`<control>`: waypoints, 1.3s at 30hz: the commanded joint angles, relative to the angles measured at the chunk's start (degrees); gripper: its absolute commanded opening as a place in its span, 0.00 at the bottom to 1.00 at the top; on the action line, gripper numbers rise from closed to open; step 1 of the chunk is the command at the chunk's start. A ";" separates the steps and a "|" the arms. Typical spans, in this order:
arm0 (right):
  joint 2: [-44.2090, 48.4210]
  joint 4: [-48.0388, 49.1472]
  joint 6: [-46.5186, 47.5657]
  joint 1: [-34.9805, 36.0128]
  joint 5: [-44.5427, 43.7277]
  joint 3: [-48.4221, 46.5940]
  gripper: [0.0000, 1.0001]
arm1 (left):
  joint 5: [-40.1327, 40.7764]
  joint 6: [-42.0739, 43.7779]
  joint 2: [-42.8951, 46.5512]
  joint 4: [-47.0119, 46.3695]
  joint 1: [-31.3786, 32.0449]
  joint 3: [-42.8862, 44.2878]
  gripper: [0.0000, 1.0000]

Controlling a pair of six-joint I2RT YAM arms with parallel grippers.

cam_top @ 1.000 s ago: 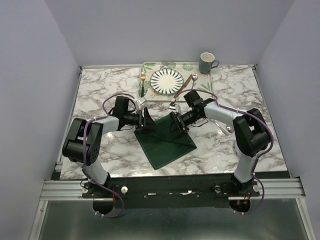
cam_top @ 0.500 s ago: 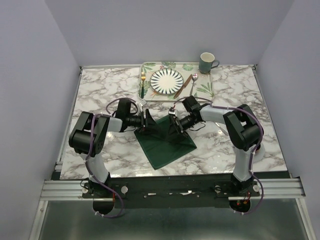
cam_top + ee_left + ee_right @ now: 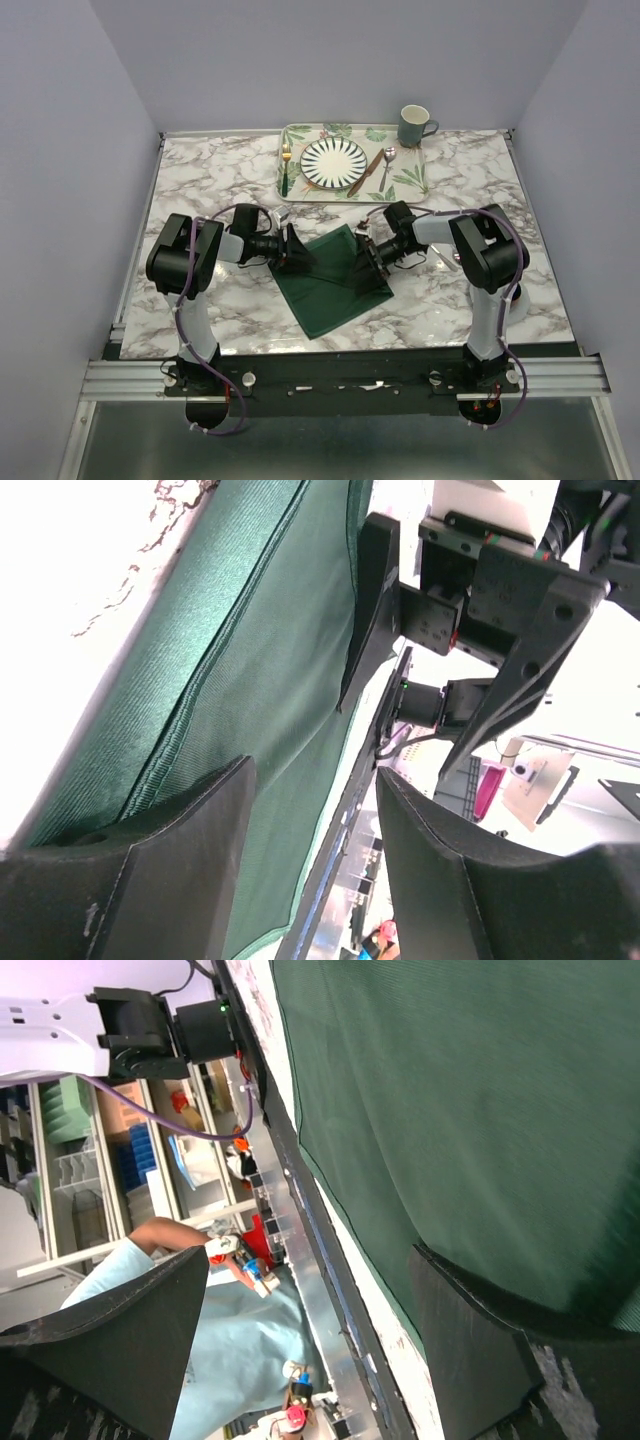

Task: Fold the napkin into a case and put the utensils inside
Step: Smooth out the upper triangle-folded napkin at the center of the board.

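The dark green napkin (image 3: 328,282) lies folded on the marble table, one corner pointing to the near edge. My left gripper (image 3: 297,252) is low at its left far edge and open; in the left wrist view (image 3: 312,820) one finger (image 3: 150,870) rests against the cloth (image 3: 240,670). My right gripper (image 3: 369,262) is low at the napkin's right edge and open; in the right wrist view (image 3: 300,1340) one finger (image 3: 490,1340) lies against the cloth (image 3: 450,1090). The gold fork (image 3: 286,166), copper-brown knife (image 3: 366,172) and silver spoon (image 3: 386,166) lie on the tray.
The leaf-patterned tray (image 3: 410,180) stands at the back with a striped plate (image 3: 333,163) in its middle. A grey-green mug (image 3: 415,125) stands at the tray's far right corner. The right gripper's body (image 3: 400,630) shows close in the left wrist view.
Both grippers have dropped lower and drawn apart, the right one moving right. The napkin's far part lies flat as before.
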State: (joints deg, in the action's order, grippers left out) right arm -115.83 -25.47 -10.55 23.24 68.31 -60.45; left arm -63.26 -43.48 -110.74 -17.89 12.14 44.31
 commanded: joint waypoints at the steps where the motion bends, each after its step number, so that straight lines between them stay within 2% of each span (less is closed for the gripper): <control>1: -3.26 -6.50 4.30 -2.94 -4.24 1.74 0.89 | 2.53 2.79 -2.81 2.07 -1.51 -0.11 0.66; 12: -6.69 -13.46 8.70 -4.70 -8.63 -4.68 0.86 | 3.15 1.39 -2.82 0.05 -1.77 -1.59 0.66; 18: -7.04 -15.48 9.75 -5.49 -10.39 -4.77 0.84 | 2.71 -0.11 -1.94 -2.59 -1.86 -2.30 0.66; 23: -3.18 -18.99 13.00 -5.49 -8.99 -7.05 0.81 | -0.71 1.56 4.38 -1.81 -0.37 -1.51 0.65; 25: 0.24 -20.57 13.71 -5.40 -8.81 -8.54 0.77 | -1.16 6.88 8.58 1.78 0.07 0.59 0.64; 27: 3.57 -22.33 13.88 -5.40 -9.42 -10.13 0.72 | 0.59 14.79 10.80 14.33 0.51 6.18 0.60; 28: 4.38 -22.77 13.80 -5.40 -9.95 -10.48 0.70 | 2.34 23.10 11.50 19.77 0.69 8.48 0.58; 29: 5.17 -23.56 13.80 -5.40 -11.52 -10.66 0.68 | 5.31 26.92 11.42 27.74 0.78 10.60 0.55; 32: 7.37 -24.53 14.15 -5.40 -15.38 -10.31 0.63 | 10.50 36.15 9.85 37.10 1.13 16.76 0.49; 36: 8.34 -25.32 14.50 -5.40 -18.92 -8.99 0.58 | 12.64 41.46 7.38 42.14 1.22 21.16 0.47; 39: 9.13 -26.12 13.98 -5.40 -16.82 -7.85 0.54 | 9.66 42.16 6.59 43.64 1.92 22.39 0.44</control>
State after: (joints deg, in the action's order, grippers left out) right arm -107.66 -48.64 2.96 18.24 53.71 -69.89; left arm -54.61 -9.23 -101.84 15.75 13.06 65.41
